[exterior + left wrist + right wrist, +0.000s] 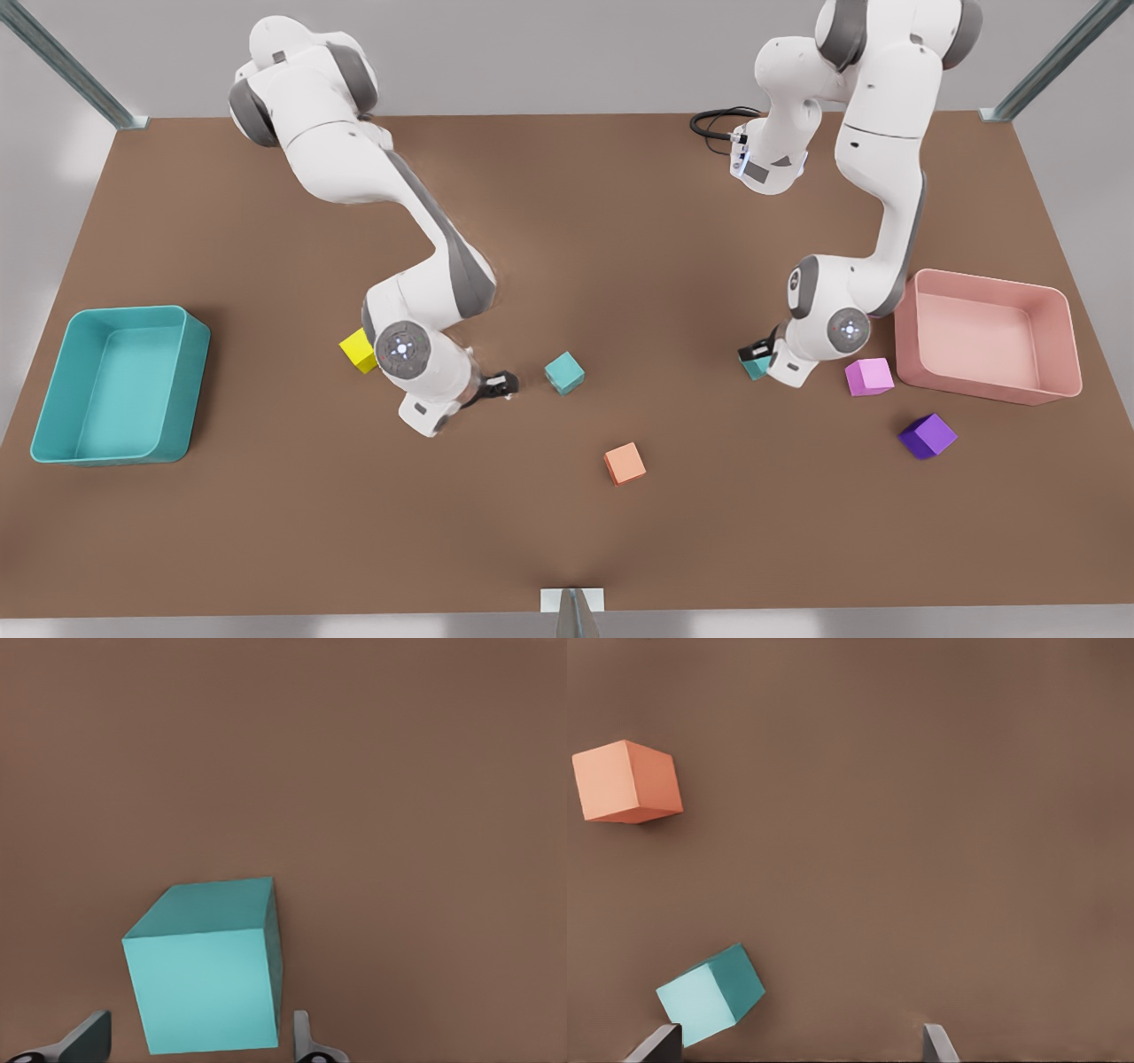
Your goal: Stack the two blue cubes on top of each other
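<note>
My left gripper [199,1047] is open, straddling 1 blue cube [208,979] near the pink cube [868,376]. Right gripper [802,1050] is open too, beside the other blue cube [709,994] (mid-table). Grasp stage, I'd say: next, squeeze and lift.

Brown tabletop [567,230] in a pale grey room.
Matte and evenly lit, it meets a plain grey wall [549,53]; slanted metal posts [66,66] rise at both far corners.
</note>
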